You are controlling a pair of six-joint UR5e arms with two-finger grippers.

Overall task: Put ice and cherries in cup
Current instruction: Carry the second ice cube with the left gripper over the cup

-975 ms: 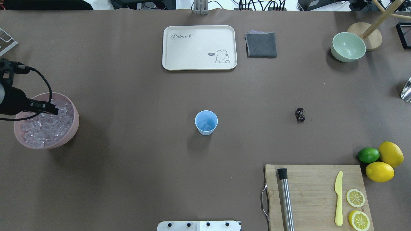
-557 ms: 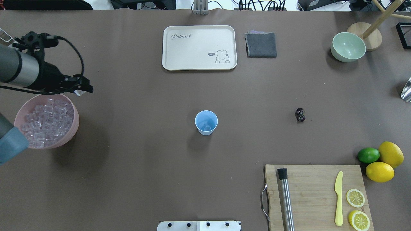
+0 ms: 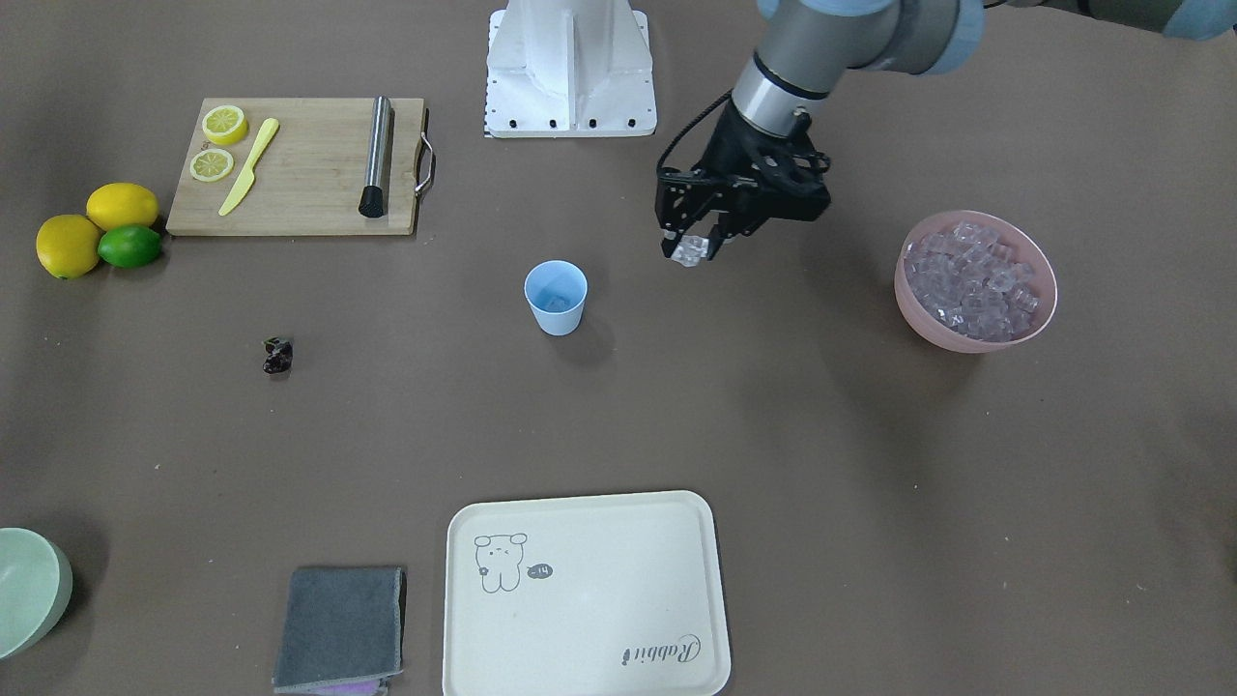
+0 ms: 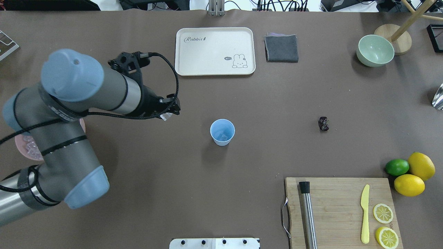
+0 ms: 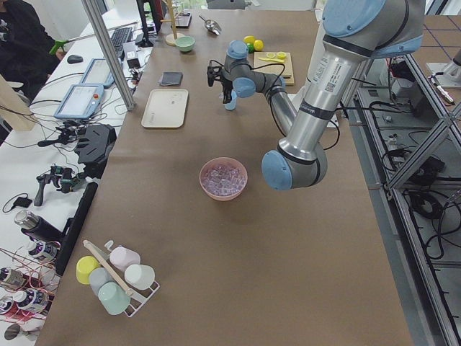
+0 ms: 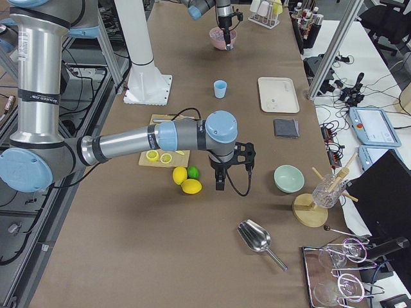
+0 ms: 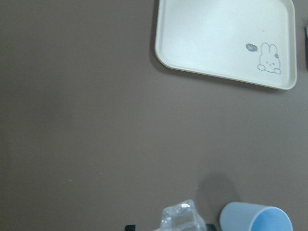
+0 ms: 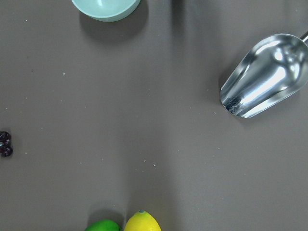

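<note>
Swung away from the pink bowl (image 3: 971, 340), the left pincer (image 3: 691, 244) now hangs just short of the cup (image 4: 222, 132) — closed on one ice cube (image 7: 182, 220). Cherries (image 4: 323, 123) lie on the surface (image 4: 155, 193), close together. Right pincer (image 6: 220, 185): open.

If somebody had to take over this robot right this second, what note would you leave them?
Left claw: shut on an ice cube, in the air a little short of the cup.
Right claw: above the table near the lemons; open.
Cherries: on the table, apart from the cup.
Done: cup seems to hold some ice.
Left: drop this cube in, then the cherries. More ice is in the pink bowl.
</note>
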